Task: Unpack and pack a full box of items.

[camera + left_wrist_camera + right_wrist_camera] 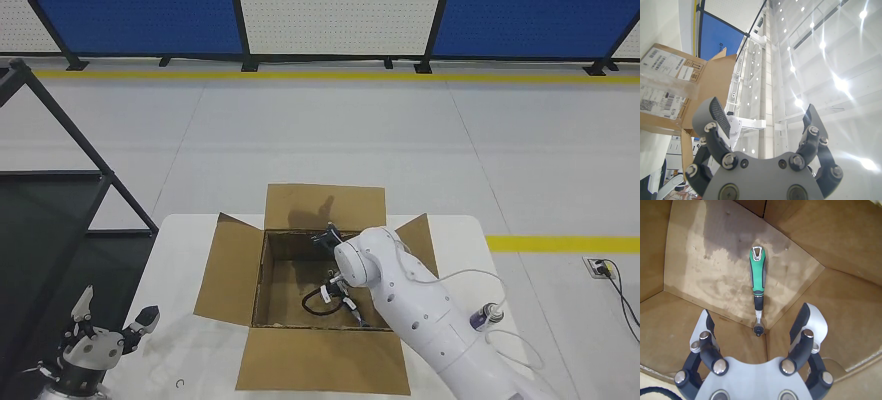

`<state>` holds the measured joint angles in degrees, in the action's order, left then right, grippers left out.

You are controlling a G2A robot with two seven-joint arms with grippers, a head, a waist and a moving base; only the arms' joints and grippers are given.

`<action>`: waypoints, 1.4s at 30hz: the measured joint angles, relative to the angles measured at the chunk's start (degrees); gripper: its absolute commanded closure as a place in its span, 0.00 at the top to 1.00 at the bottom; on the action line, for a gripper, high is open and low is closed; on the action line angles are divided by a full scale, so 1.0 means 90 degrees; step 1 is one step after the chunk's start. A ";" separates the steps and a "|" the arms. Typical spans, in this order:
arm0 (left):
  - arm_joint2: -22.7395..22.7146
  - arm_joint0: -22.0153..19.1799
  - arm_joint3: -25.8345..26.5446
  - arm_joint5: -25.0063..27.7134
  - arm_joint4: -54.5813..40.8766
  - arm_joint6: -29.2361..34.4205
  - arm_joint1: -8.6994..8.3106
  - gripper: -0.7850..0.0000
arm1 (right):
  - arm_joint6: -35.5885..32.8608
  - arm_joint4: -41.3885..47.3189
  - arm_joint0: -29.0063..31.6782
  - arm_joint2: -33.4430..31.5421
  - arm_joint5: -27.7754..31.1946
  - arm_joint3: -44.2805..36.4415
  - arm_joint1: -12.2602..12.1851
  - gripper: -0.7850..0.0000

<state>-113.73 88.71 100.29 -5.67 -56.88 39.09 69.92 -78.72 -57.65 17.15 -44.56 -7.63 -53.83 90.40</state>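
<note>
Wrench (757, 275) with a green handle lies flat on the floor of the cardboard box (838, 247). Its metal head is pushed into a corner where two walls meet, and its handle points out across the bare floor. The right gripper (756, 311) hangs inside the box above the head end, fingers spread wide and holding nothing. The step in hand looks like lifting this item out. The best grasp is probably on the thick middle of the handle, well away from the walls, since the corner leaves little room for a finger beside the head. The fingers stand either side of the wrench's line, so a shift along the handle and a straight descent should serve. Closing on the slim neck risks the wrench tipping. The left gripper (762, 103) sits by the near left corner of the table (190, 300), pointing up, fingers wide open and empty.
</note>
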 measured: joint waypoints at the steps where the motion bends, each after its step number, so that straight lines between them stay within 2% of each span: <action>1: 0.0000 0.0000 0.0000 0.0000 0.0000 0.0000 0.0000 1.00 | 0.0017 0.0003 0.0015 0.0004 0.0015 -0.0005 0.0001 1.00; 12: 0.0000 0.0000 0.0000 0.0000 0.0000 0.0000 0.0000 1.00 | 0.0574 0.0162 -0.0053 0.0171 0.0439 0.0998 0.0184 1.00; 13: 0.0000 0.0000 0.0000 0.0000 0.0000 0.0000 0.0000 1.00 | 0.0601 0.0186 -0.0078 0.0180 0.0466 0.1087 0.0202 0.87; 14: 0.0000 0.0000 0.0000 0.0000 0.0000 0.0000 0.0000 1.00 | 0.0625 0.0211 -0.0104 0.0188 0.0498 0.1171 0.0221 0.66; 15: 0.0000 0.0000 0.0000 0.0000 0.0000 0.0000 0.0000 1.00 | 0.0654 0.0243 -0.0134 0.0199 0.0545 0.1277 0.0245 0.55; 16: 0.0000 0.0000 0.0000 0.0000 0.0000 0.0000 0.0000 1.00 | 0.0672 0.0263 -0.0157 0.0205 0.0579 0.1354 0.0261 0.47; 17: 0.0000 0.0000 0.0000 0.0000 0.0000 0.0000 0.0000 1.00 | 0.0684 0.0279 -0.0186 0.0215 0.0617 0.1453 0.0280 0.45; 25: 0.0000 0.0000 0.0000 0.0000 0.0000 0.0000 0.0000 1.00 | 0.0654 0.0232 -0.0338 0.0296 0.0644 0.1921 0.0390 0.37; 42: 0.0000 0.0000 0.0000 0.0000 0.0000 0.0000 0.0000 1.00 | 0.0788 0.0532 -0.0488 0.0326 0.1009 0.2658 0.0622 0.36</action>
<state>-113.73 88.71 100.29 -5.67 -56.88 39.09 69.92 -71.63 -52.85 12.75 -41.62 1.45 -29.90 95.99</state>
